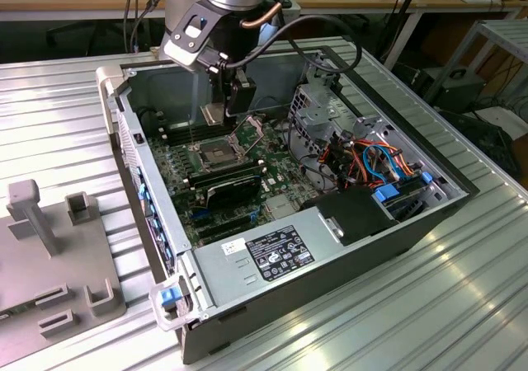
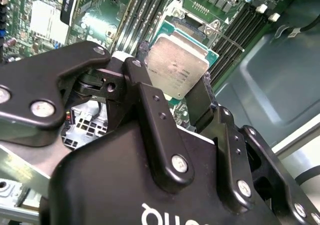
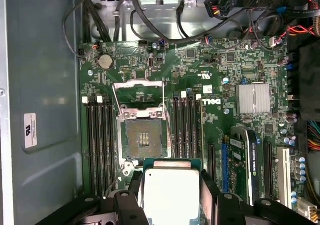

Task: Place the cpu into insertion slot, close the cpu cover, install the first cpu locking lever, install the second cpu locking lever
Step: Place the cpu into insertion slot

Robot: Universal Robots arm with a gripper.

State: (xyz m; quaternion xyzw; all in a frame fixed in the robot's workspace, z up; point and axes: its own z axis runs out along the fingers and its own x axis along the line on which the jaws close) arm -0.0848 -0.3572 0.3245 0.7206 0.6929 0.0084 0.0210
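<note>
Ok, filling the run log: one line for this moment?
gripper shut on cpu | cpu held above motherboard | insertion slot empty | cpu cover raised

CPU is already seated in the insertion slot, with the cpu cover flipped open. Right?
Not seated. The cpu is held in the gripper, above the board, and the insertion slot is empty, with its dark centre exposed. The first wrist view shows this. The cpu cover is flipped open, as you said.
</note>
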